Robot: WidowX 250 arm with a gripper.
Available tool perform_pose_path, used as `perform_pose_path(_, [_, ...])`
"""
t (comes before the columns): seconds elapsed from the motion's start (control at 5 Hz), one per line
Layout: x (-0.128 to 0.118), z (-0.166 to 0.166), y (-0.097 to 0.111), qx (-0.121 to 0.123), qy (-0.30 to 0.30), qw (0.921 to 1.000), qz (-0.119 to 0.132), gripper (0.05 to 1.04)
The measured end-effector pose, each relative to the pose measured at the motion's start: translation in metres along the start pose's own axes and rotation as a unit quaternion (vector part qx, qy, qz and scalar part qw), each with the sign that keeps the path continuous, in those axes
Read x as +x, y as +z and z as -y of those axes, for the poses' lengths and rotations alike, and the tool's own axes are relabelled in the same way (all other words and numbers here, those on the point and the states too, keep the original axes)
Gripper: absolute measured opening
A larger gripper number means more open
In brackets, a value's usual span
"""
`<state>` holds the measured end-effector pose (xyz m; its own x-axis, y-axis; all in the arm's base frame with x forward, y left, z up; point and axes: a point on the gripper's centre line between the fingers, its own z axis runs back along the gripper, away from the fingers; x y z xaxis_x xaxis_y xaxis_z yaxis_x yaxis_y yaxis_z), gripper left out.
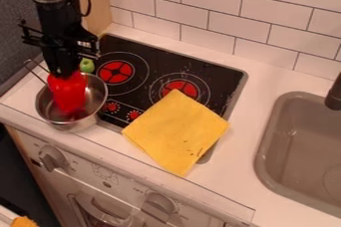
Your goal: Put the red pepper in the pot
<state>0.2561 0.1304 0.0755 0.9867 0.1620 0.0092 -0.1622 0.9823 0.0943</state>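
Near the worktop's [252,79] front left corner, one pot [75,124]; upright within its rim, one red pepper [69,95], pinched by one gripper [64,72]. Next, one stove [216,75], two red burners [116,72]; across its front edge, one yellow cloth [174,134]. Rightmost, one sink [261,159].

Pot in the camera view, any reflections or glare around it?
Camera view: a reddish tint low inside the pot, probably the red pepper reflected; pale glints on its metal wall; pale specks on the cooktop, glare or marks, can't tell.
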Motion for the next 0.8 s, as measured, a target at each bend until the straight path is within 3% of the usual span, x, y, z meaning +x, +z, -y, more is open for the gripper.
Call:
perform_pose_path(0.2, [0.0, 0.0, -0.001, 0.0, 0.0, 1.0, -0.001, 0.14])
perform_pose_path(0.4, [0.0, 0.0, -0.001, 0.0, -0.002, 1.0, -0.001, 0.352])
perform_pose_path(0.6, [-0.003, 0.0, 0.003, 0.003, -0.004, 1.0, 0.004, 0.652])
perform_pose_path(0.8, [-0.007, 0.002, 0.026, 0.004, -0.004, 0.9992, 0.041, 0.944])
